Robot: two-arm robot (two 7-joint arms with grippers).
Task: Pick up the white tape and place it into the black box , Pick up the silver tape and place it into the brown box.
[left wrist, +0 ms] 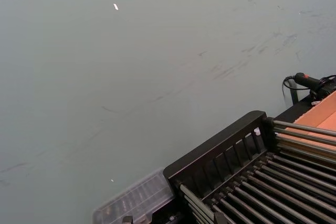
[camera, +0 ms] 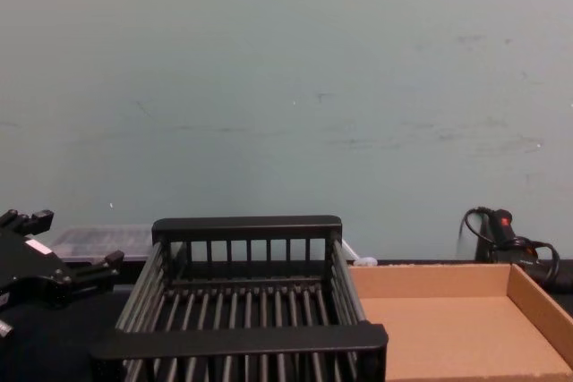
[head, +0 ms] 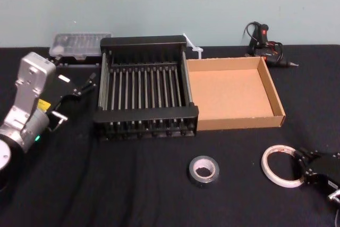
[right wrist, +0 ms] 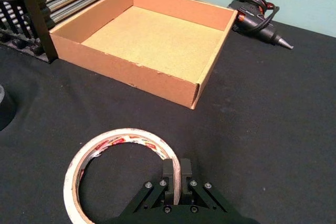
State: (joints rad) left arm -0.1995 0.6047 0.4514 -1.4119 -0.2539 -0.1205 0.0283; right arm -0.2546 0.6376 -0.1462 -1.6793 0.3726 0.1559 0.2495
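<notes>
Black tabletop (head: 133, 184) holds two boxes and two tapes; right hand (right wrist: 176, 174) pinches white tape (right wrist: 100, 153), left hand (head: 85, 84) spread apart.

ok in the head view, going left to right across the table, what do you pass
left gripper → black box → silver tape → brown box → white tape → right gripper, pinching the white tape's rim
</notes>
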